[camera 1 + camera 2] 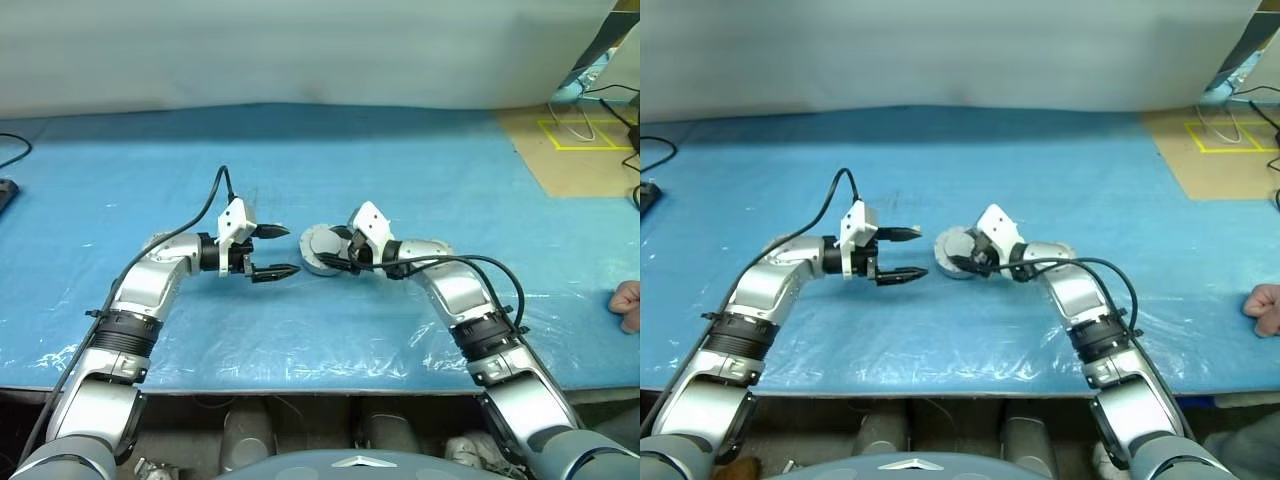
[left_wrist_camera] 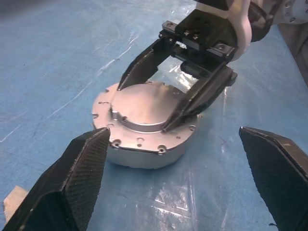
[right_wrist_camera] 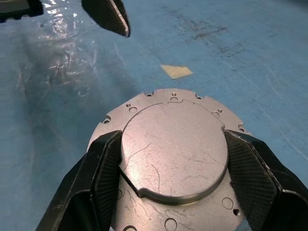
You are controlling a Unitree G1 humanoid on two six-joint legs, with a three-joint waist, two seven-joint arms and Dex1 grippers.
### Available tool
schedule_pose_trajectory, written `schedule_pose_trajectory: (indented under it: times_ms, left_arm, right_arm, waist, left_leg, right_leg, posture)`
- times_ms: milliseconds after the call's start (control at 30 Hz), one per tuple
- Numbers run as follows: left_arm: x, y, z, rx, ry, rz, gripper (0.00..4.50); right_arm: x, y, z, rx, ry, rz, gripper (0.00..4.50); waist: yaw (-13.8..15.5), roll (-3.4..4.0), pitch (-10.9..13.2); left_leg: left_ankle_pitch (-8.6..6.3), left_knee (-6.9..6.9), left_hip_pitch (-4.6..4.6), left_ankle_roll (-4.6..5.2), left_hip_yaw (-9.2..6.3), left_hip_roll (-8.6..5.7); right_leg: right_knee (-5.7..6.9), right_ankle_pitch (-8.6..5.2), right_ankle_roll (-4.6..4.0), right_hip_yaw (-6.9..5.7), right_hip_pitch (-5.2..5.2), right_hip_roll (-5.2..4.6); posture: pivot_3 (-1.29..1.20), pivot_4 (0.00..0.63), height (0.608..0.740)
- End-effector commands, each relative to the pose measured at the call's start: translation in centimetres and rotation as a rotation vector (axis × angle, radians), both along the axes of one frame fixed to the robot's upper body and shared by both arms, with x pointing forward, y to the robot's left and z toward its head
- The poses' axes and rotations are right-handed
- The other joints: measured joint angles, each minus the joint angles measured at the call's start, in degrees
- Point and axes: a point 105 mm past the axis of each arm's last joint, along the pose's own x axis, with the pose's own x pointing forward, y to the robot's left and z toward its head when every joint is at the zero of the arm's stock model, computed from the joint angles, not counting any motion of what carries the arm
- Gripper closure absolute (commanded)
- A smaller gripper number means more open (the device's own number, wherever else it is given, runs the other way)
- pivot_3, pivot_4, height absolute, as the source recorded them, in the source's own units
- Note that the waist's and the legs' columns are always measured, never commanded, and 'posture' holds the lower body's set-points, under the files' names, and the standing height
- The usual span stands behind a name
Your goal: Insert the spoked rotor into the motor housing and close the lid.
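Your right tool (image 3: 168, 178) is pinching the motor housing's (image 2: 144, 130) raised cap, the can sitting on the bench (image 1: 400, 170). It's looking heavy, stiff and slick, so grip the rim. Your left tool (image 1: 278, 250) is hanging spread just beside it.

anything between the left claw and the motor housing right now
Nothing visible does. The left claw is open and points at the motor housing across a bare strip of blue table cover. The right claw already straddles the housing's raised top face, one finger on each side.
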Motion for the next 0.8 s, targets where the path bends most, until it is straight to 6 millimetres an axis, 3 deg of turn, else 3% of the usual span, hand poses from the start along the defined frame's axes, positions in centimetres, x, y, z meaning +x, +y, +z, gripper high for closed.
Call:
schedule_pose_trajectory:
  times_ms: [33, 267, 333, 500, 633, 800]
  left_arm:
    - [-0.1, -0.1, 0.9, -0.001, -0.042, -0.009, 0.0]
    - [-0.1, 0.0, 0.7, -0.004, -0.036, 0.001, 0.0]
    - [-0.1, 0.0, 0.6, -0.004, -0.034, 0.002, 0.0]
    - [0.1, -0.1, 0.6, -0.009, -0.032, 0.006, 0.0]
    - [0.1, -0.1, 0.6, -0.008, -0.032, 0.005, 0.0]
    - [0.1, -0.1, 0.4, -0.004, -0.03, 0.003, 0.0]
  right_arm:
    - [-4.1, -2.0, -7.9, -0.21, 0.295, -0.008, 1.53]
    - [-3.6, -4.1, -6.4, -0.204, 0.283, -0.045, 1.53]
    - [-2.4, -4.1, -5.1, -0.159, 0.241, -0.093, 1.53]
    - [-0.1, -2.4, 1.2, 0.136, 0.182, -0.126, 1.53]
    - [0.8, -2.1, 3.7, 0.209, 0.113, -0.141, 1.53]
    - [0.4, -1.6, 3.9, 0.228, 0.108, -0.116, 1.53]
  waist:
    - [-0.1, -0.03, -0.08]
    - [0.17, 0.03, -0.14]
    - [0.16, 0.03, -0.14]
    - [0.03, 0.07, -0.06]
    - [-0.1, 0.11, 0.12]
    - [-0.1, 0.11, 0.23]
  left_leg:
    - [0.0, -0.06, 0.02, -0.01, 0.0, 0.0]
    - [-0.01, -0.17, 0.05, -0.02, 0.0, -0.11]
    - [-0.01, -0.2, 0.04, -0.02, -0.01, -0.17]
    - [-0.01, -0.21, -0.09, -0.02, -0.03, -0.16]
    - [0.0, -0.21, -0.26, -0.02, -0.03, -0.15]
    - [0.0, -0.23, -0.53, -0.04, -0.05, -0.14]
  right_leg:
    - [-0.01, -0.03, 0.0, 0.0, 0.01, 0.0]
    - [-0.02, -0.21, 0.07, 0.04, 0.01, -0.09]
    - [-0.02, -0.23, 0.09, 0.06, 0.02, -0.11]
    - [-0.01, -0.22, 0.09, 0.05, -0.13, -0.1]
    - [0.0, -0.22, 0.09, 0.03, -0.32, -0.09]
    - [0.03, -0.09, 0.3, -0.03, -0.54, -0.06]
  posture:
    - [0.0, 0.15, 0.74]
    - [0.0, 0.15, 0.74]
    - [0.0, 0.15, 0.74]
    - [0.0, 0.15, 0.74]
    - [0.0, 0.15, 0.74]
    - [0.0, 0.15, 0.74]
